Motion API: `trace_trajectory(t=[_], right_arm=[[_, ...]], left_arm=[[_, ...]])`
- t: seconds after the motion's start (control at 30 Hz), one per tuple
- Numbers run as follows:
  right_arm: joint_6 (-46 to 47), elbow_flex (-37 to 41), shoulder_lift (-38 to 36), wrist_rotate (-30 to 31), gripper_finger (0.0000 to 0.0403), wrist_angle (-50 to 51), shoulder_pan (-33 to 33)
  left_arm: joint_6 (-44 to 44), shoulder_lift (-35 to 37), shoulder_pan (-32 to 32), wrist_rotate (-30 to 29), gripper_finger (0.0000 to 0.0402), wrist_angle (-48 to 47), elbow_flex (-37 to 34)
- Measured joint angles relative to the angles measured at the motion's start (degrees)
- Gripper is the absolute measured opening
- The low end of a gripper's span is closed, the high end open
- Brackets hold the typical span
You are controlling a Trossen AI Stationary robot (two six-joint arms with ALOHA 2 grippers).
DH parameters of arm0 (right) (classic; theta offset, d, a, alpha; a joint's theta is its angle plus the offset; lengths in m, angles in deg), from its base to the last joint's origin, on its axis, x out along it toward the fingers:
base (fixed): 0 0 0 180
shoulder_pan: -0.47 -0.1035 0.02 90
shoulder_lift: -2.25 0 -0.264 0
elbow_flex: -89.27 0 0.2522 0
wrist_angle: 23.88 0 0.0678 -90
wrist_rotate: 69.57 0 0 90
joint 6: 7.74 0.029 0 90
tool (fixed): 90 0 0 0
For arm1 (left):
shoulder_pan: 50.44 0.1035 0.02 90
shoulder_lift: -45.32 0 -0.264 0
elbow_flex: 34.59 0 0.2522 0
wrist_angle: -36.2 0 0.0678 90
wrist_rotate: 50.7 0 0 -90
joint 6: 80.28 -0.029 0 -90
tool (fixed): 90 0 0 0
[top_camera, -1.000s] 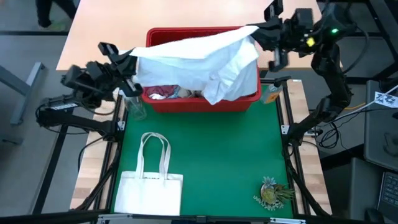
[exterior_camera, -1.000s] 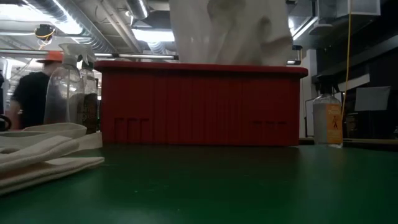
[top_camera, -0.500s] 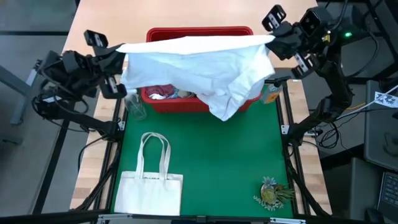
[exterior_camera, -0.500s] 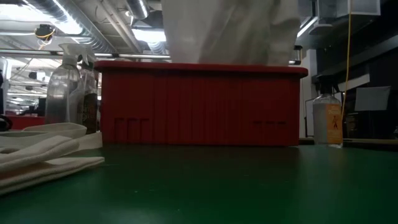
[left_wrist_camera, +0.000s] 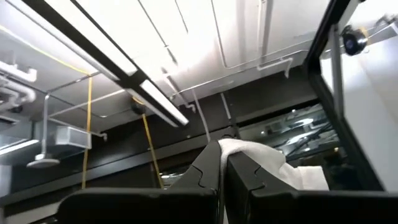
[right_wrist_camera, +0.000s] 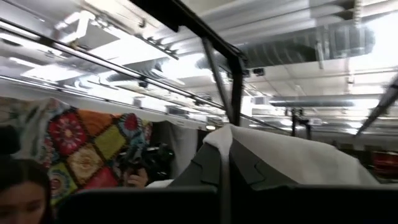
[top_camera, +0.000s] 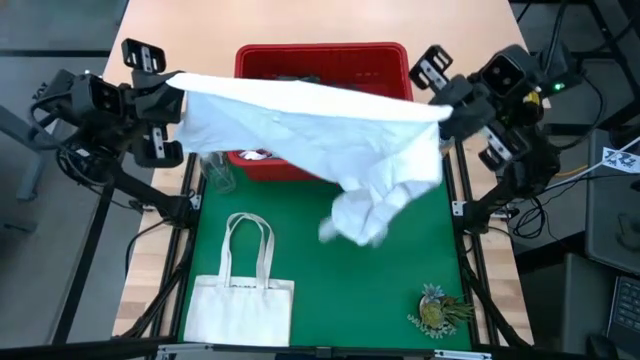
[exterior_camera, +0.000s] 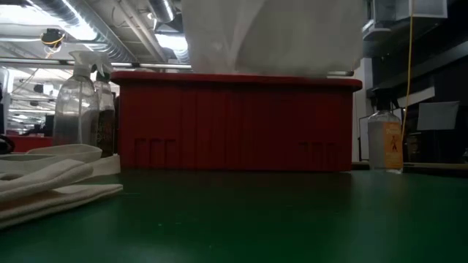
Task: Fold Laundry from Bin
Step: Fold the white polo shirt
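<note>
Now white garment (top_camera: 320, 125) hangs forward of bin (top_camera: 322, 60).

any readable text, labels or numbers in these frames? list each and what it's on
None can be read.
Tote bag: a small dark mark near its top edge, too small to read.
Clear bottle: an orange label, too blurred to read.
Sheet at the picture's right edge: dark marks, illegible.
White garment and red bin: no print visible.
</note>
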Motion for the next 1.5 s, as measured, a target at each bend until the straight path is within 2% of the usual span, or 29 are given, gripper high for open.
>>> trace_trajectory(t=[0.33,0.43,0.63,0.73,0.97,1.13,1.27,1.37,1.5], right_arm=[[0.11,0.0,0.12,0.79,0.0003,-0.73,-6.36],[0.17,0.0,0.12,0.39,0.0003,0.41,-7.22],[0.17,-0.08,-0.53,-1.31,0.0003,7.42,-7.29],[0.17,-0.11,-0.56,-1.29,0.0003,7.64,-7.29],[0.16,-0.13,-0.19,1.27,0.0003,7.32,-9.21],[0.17,0.03,0.1,3.14,0.0003,3.23,-13.77],[-1.3,0.04,0.14,7.7,0.0003,0.77,-16.77],[-2.63,0.04,0.14,10.29,0.0003,0.27,-18.09],[-2.66,0.0,0.07,9.69,0.0003,-0.06,-19.53]], left_arm=[[-0.02,-1.24,-6.78,-0.09,0.0,-2.13,3.67],[0.17,-0.97,-8.18,-1.49,0.0,-6.25,4.33],[0.45,0.98,-10.48,-8.16,0.0,-20.5,4.52],[0.52,1.06,-11.09,-9.96,0.0,-23.3,4.52],[2.12,0.25,-13.87,-3.83,0.0,-16.77,4.52],[2.01,-0.78,-16.75,-3.36,0.0,-10.32,4.42],[1.93,-2.82,-17.33,-0.79,0.0,-4.2,4.43],[1.62,-5.15,-17.33,3.11,0.0,-1.33,5.94],[1.66,-8.26,-17.33,3.97,0.0,-1.07,9.03]])
